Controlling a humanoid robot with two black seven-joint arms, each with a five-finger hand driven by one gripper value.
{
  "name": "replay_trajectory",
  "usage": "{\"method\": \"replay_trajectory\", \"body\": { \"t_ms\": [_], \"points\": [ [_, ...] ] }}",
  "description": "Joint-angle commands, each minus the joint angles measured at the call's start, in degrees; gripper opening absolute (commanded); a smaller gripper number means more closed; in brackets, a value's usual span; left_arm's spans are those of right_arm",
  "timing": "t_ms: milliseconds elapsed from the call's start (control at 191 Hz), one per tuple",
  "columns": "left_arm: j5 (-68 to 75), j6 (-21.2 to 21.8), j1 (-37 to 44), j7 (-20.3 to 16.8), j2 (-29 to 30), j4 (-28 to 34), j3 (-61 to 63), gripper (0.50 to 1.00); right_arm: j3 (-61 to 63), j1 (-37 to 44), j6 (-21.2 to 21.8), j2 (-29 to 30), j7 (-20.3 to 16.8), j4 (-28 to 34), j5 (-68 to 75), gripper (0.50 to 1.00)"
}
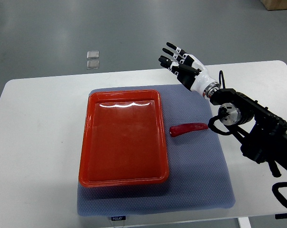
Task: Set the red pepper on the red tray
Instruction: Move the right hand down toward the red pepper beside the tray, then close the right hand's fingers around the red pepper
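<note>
1. The red pepper (188,128) is shown lying on its side on the grey mat (200,180), just to the right of the red tray (88,142), not touching it and not yet lifted.
2. The right robot hand (180,64) is seen raised over the far right corner of the mat, fingers spread apart and nothing held; its arm enters from the right edge. The left arm is not seen.
3. The step in hand is judged to be the reach toward the pepper; no contact is made yet.
4. For a sound grasp, the robot hand is best brought nearer and lowered over the pepper's thicker middle, with the fingers closed across its narrow width rather than along its length.
5. A slim, smooth, low-lying object may be pushed or rolled on the textured mat; a slow, vertical descent is advised.
6. The tray is empty and wide, so release is best made over its centre, clear of the raised rim. The white counter (39,123) carries mat and tray.
</note>
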Motion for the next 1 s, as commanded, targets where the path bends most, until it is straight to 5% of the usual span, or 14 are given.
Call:
{"method": "replay_trajectory", "body": {
  "t_ms": [0, 272, 628, 995],
  "points": [
    [0.01, 0.01, 0.06, 0.00, 0.00, 0.03, 0.00, 1.000, -10.40, 4.28, 1.96, -3.38, -0.07, 0.29, -7.26, 0.913],
    [0.01, 0.01, -0.02, 0.00, 0.00, 0.12, 0.00, 1.000, -51.88, 25.81, 7.50, -13.66, -2.00, 7.93, -18.95, 0.913],
    [0.01, 0.01, 0.06, 0.00, 0.00, -0.15, 0.00, 1.000, -59.44, 32.23, 7.76, -20.96, -2.18, 16.98, -23.35, 0.913],
    [0.09, 0.01, 0.06, 0.00, 0.00, 0.03, 0.00, 1.000, -61.29, 31.52, 3.89, -21.49, -2.18, 17.16, -28.45, 0.907]
  ]
}}
